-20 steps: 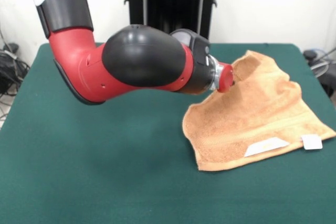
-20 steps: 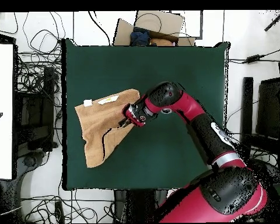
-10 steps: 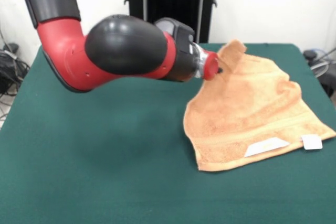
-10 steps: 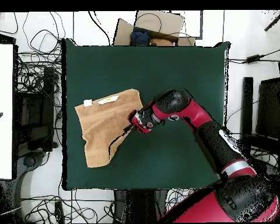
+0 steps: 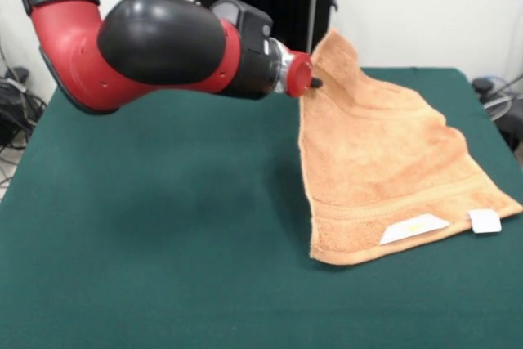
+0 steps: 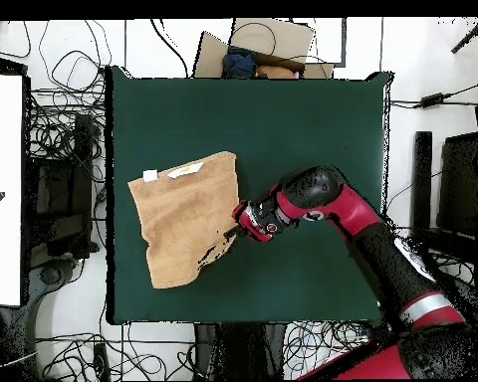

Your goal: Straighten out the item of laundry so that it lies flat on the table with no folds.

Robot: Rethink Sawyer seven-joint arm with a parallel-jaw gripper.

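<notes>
The fingers (image 5: 315,83) are mostly buried in the raised towel (image 5: 384,169) corner, too small to read. Beneath that lifted cloth, the tabletop (image 5: 163,234) is hidden.

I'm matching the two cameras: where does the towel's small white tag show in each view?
Front view: the white tag lies at the lower right, at the towel's near corner.
Overhead view: the tag lies at the upper left, at the towel's top-left corner.
Shared landmark: the gripper at the towel's opposite, lifted edge.

Bright, even light; soft shadows; slight blur.
</notes>
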